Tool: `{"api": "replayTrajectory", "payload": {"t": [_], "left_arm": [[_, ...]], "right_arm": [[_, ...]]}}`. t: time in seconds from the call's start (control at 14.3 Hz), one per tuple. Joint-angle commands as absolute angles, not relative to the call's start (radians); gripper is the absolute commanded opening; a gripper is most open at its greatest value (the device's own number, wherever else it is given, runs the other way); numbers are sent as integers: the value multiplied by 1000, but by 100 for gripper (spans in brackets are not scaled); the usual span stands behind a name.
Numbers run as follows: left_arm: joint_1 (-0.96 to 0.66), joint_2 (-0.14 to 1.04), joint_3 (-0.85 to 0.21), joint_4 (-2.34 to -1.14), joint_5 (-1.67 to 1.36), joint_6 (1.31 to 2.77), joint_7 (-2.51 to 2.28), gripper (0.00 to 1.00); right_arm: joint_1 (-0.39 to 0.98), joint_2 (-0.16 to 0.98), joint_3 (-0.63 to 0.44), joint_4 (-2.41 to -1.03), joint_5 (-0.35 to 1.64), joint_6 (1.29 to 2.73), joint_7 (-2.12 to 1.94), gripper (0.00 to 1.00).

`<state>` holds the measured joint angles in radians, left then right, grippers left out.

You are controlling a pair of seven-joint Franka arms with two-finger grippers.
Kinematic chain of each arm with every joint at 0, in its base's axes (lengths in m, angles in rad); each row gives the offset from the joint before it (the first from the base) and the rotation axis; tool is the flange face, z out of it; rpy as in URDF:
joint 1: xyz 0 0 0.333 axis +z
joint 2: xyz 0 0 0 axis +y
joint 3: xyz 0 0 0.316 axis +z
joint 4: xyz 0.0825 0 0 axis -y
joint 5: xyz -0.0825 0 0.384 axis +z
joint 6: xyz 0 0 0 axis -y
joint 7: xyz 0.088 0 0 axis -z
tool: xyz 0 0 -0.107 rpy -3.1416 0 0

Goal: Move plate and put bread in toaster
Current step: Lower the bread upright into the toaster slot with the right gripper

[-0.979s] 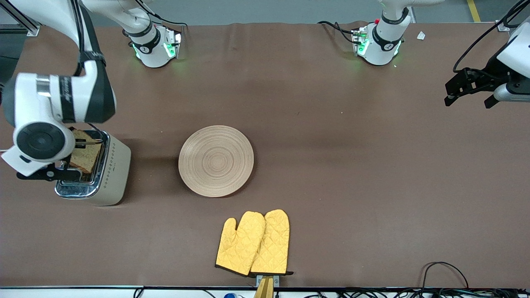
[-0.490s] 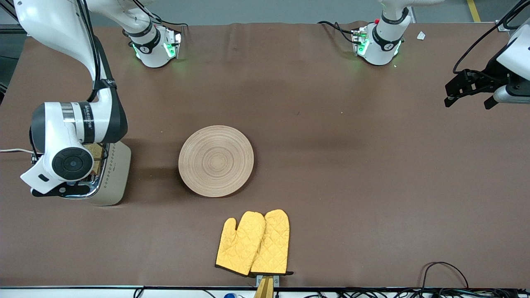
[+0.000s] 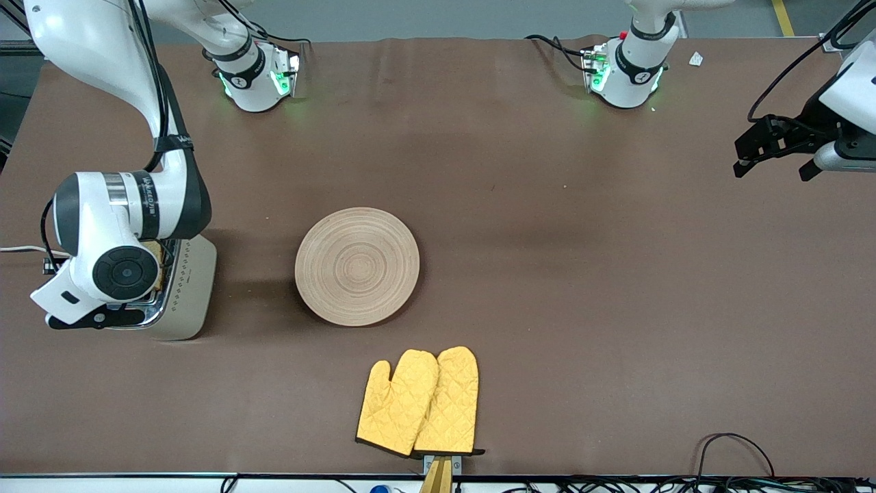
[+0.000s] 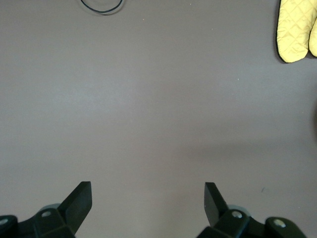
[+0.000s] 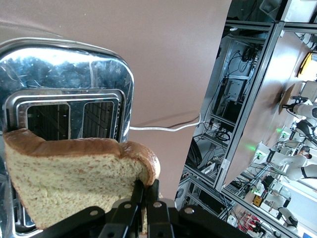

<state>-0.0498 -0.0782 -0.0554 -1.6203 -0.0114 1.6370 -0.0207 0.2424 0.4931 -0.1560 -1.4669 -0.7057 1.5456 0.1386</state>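
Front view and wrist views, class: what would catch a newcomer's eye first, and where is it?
Probably the right gripper, shut on the bread just over the toaster at the right arm's end of the table. Next, the wooden plate mid-table, with yellow oven mitts nearer the front camera. The left gripper waits open over bare table at the left arm's end.

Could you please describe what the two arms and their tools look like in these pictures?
Both arms are glossy white with black joint bands and round dark-grey joint caps; their bases glow green, with black cables clipped along the links. The right arm's wrist carries a silver ring and small dark lettering. The left tool is matte black with two wedge-shaped fingers. The right tool is black too, with small screws.
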Motion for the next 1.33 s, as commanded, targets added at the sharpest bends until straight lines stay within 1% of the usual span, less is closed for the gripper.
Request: {"api": "replayTrajectory", "payload": {"t": [0.0, 0.21, 0.49, 0.84, 1.26], "left_arm": [[-48, -58, -54, -1595, -6, 1623, -37, 100], [-46, -54, -51, -1595, -6, 1626, -35, 100], [-49, -49, -51, -1595, -11, 1635, -35, 100], [-49, -34, -51, -1594, -15, 1658, -37, 100], [-31, -32, -52, -1598, -12, 1658, -37, 100]], "right_arm": [[242, 505, -144, -1457, -756, 1540, 195, 0], [232, 506, -144, -1459, -756, 1542, 305, 0], [224, 537, -144, -1459, -756, 1551, 321, 0], [169, 545, -144, -1459, -761, 1577, 336, 0], [178, 545, -144, -1459, -765, 1566, 351, 0]]}}
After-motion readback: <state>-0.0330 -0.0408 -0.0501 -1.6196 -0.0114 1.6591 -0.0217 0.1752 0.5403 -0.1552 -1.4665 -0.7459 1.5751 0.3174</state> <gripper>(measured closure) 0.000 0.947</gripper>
